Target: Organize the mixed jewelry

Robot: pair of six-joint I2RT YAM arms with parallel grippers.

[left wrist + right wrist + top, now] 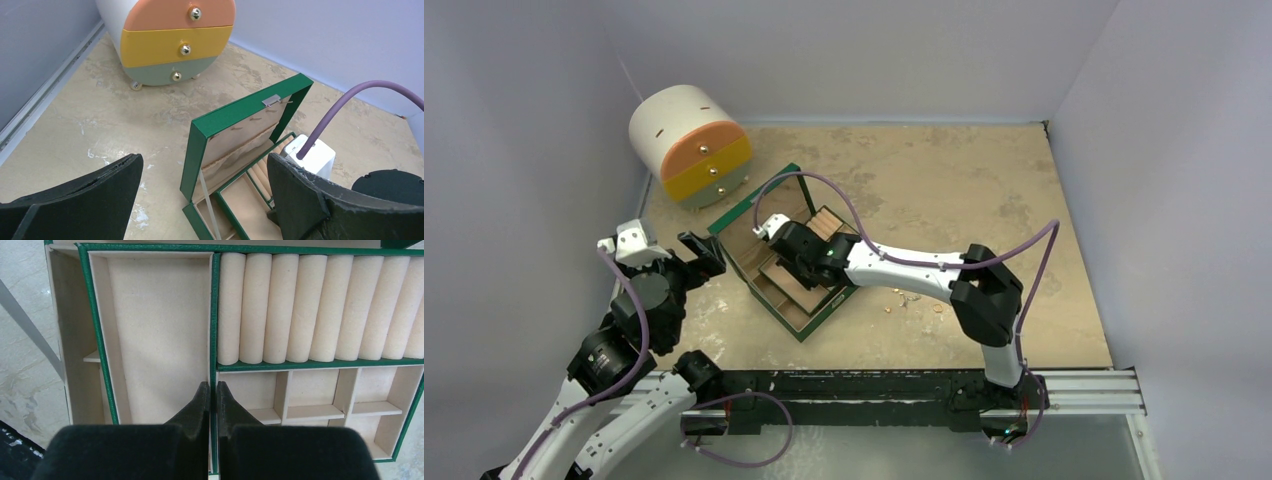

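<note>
The mixed jewelry [904, 301] lies as a few tiny gold and silver pieces on the table just right of the green jewelry box [809, 330], beside the right forearm. The box stands open with its lid up [240, 112]. My right gripper [796, 268] is down inside the box. In the right wrist view its jaws [213, 390] are shut on the green divider wall [214, 315] between the large tan compartment and the ring rolls. My left gripper [699, 255] is open and empty, just left of the box, level with the lid [202, 165]. No jewelry shows in the box.
A round white drawer cabinet [689, 140] with orange, yellow and green drawer fronts [175, 45] stands at the back left, near the box lid. Walls close the table in on the left, back and right. The right arm's purple cable [844, 205] arches over the box.
</note>
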